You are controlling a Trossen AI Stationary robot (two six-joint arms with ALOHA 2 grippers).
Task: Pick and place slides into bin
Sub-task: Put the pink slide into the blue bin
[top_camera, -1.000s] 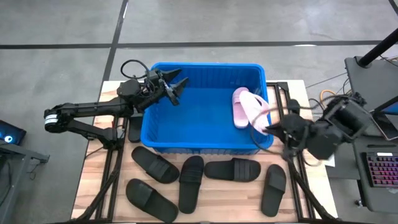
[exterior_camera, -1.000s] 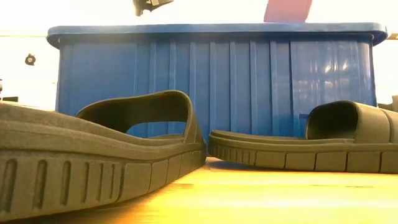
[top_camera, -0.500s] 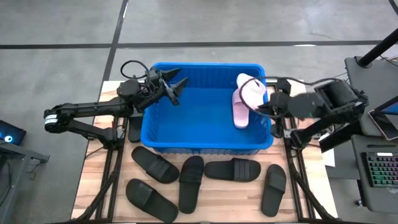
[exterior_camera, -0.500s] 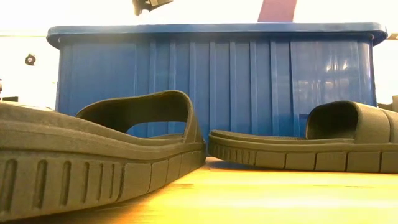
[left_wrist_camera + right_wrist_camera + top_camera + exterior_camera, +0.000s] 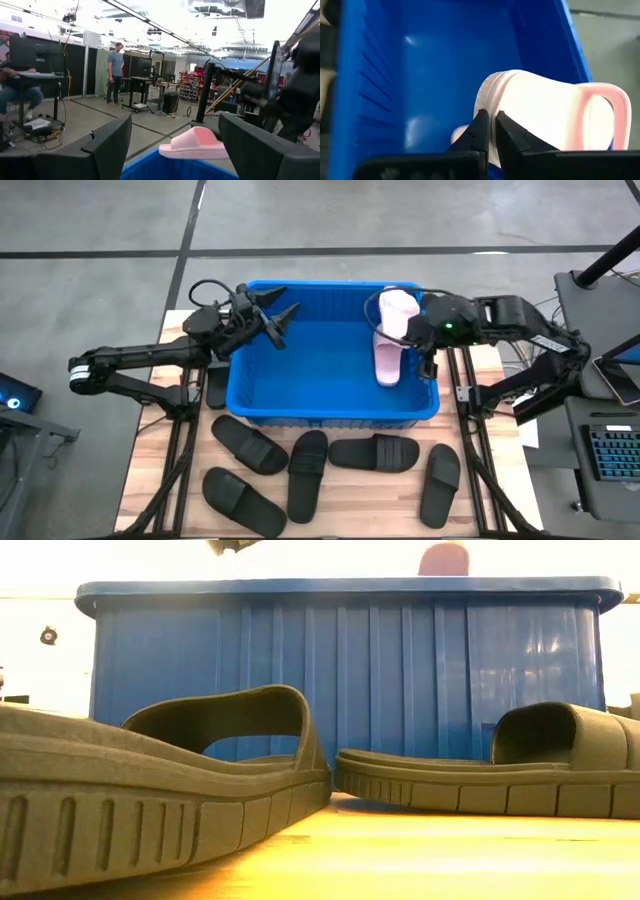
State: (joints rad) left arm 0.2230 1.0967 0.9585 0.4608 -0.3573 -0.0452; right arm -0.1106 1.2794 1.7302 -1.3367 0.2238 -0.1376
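The blue bin (image 5: 330, 412) stands mid-table. One pale pink slide (image 5: 388, 362) lies inside it by the right wall. A second pink slide (image 5: 398, 308) hangs above the bin's far right corner, and my right gripper (image 5: 412, 330) is shut on it. It also shows over the rim in the low view (image 5: 445, 558) and in the left wrist view (image 5: 192, 145). My left gripper (image 5: 277, 314) stands open over the bin's far left corner, holding nothing. Several black slides (image 5: 308, 470) lie flat on the table in front of the bin. My right gripper pinches the pink slide's sole rim (image 5: 487, 107) at one end between its two fingertips. The fingers come slanting down from the table's right side. The slide is lifted clear above the bin, with its strap (image 5: 600, 117) at the end away from the fingers.
Black slides (image 5: 245, 445) (image 5: 375, 452) (image 5: 440, 483) fill the near strip of the table. Two of them (image 5: 150, 790) (image 5: 500, 775) stand close before the low camera. Desks and a keyboard (image 5: 610, 455) are to the right, and people stand in the room beyond (image 5: 116, 70).
My right gripper has swung from beside the bin's near right corner toward the table's far edge and leftward, over the bin's far right part, turning as it went. It stayed shut and carried the pink slide along, clear of the bin.
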